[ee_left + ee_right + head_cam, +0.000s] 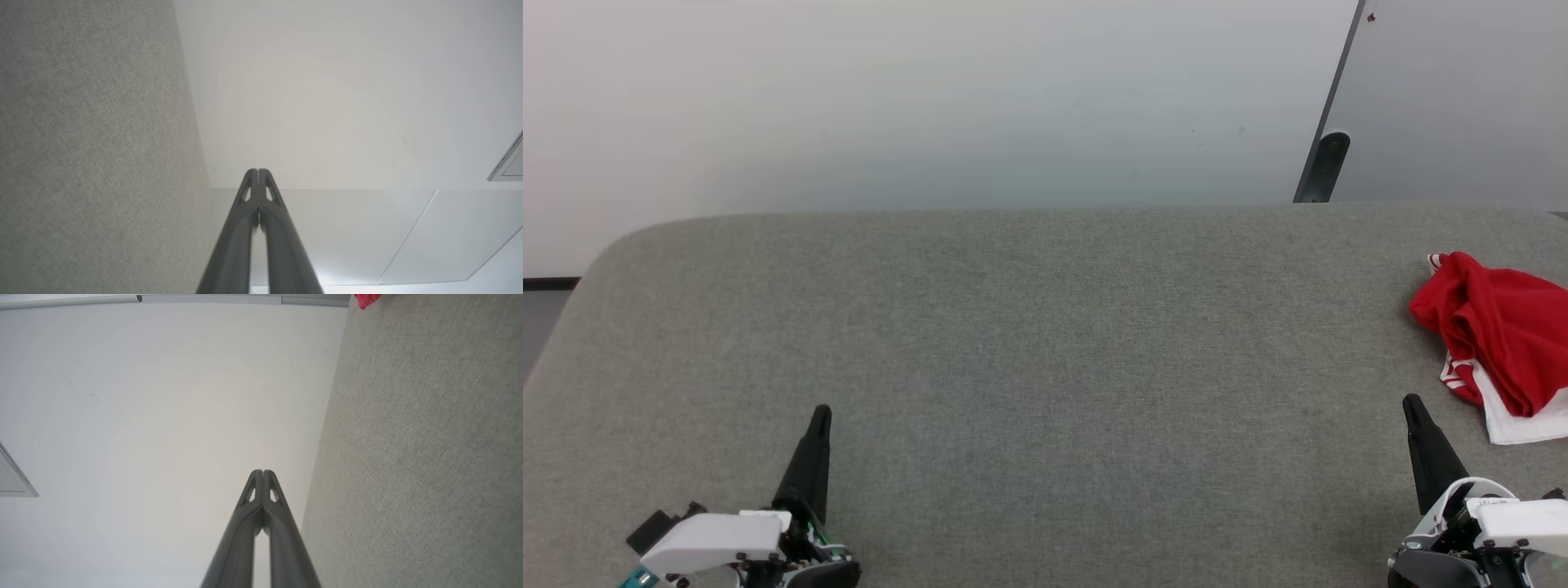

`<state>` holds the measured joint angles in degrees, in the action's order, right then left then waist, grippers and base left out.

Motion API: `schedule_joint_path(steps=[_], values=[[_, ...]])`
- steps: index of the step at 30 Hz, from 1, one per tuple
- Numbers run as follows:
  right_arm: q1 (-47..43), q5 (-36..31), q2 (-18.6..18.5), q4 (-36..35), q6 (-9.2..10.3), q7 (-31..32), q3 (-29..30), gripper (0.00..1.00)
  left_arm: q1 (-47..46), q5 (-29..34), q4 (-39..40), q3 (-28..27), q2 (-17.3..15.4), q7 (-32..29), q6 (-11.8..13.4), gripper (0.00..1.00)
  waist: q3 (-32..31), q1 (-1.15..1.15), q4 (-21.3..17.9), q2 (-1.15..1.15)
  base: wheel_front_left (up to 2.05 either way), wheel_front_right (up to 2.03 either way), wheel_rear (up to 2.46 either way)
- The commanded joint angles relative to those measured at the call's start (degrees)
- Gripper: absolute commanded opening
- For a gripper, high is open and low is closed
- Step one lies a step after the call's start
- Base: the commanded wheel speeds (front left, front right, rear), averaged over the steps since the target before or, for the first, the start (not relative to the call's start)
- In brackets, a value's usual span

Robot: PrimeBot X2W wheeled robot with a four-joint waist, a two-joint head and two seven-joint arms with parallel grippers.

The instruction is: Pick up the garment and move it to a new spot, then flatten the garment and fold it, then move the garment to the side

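Here, the garment [1499, 343] lay crumpled at the right of the tabletop [1045, 327]: soft, light, probably best pinched at a raised fold. Left tool [822, 412] and right tool [1411, 402] were closed, empty.

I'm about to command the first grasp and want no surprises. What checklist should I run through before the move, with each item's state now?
1. Crumpled red-and-white garment lies on the grey fabric-covered table: ok.
2. Whole garment within head view: not ok, the right edge cuts it off.
3. Right gripper empty, apart from garment: ok.
4. Left gripper empty: ok.
5. Jaws open for grasping: not ok, both shut.
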<state>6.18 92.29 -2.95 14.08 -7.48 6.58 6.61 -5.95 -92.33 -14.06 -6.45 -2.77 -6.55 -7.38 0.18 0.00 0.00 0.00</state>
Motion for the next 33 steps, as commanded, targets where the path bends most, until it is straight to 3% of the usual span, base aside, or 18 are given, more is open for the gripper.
schedule_joint_path(steps=[1, 33], values=[[0.1, 0.2, 0.2, -0.1, -0.02, 0.1, -0.1, 0.00, -0.6, -0.2, 0.0, -0.2, -0.1, -0.2, -0.2, 0.00, 0.0, 0.00, 0.0, 0.00, 0.00, 0.00, 0.00], [0.1, 0.2, 0.2, -0.1, -0.02, 0.1, -0.1, 0.00, -0.6, -0.2, 0.0, -0.2, -0.1, -0.2, -0.2, 0.00, 0.0, 0.00, 0.0, 0.00, 0.00, 0.00, 0.00]])
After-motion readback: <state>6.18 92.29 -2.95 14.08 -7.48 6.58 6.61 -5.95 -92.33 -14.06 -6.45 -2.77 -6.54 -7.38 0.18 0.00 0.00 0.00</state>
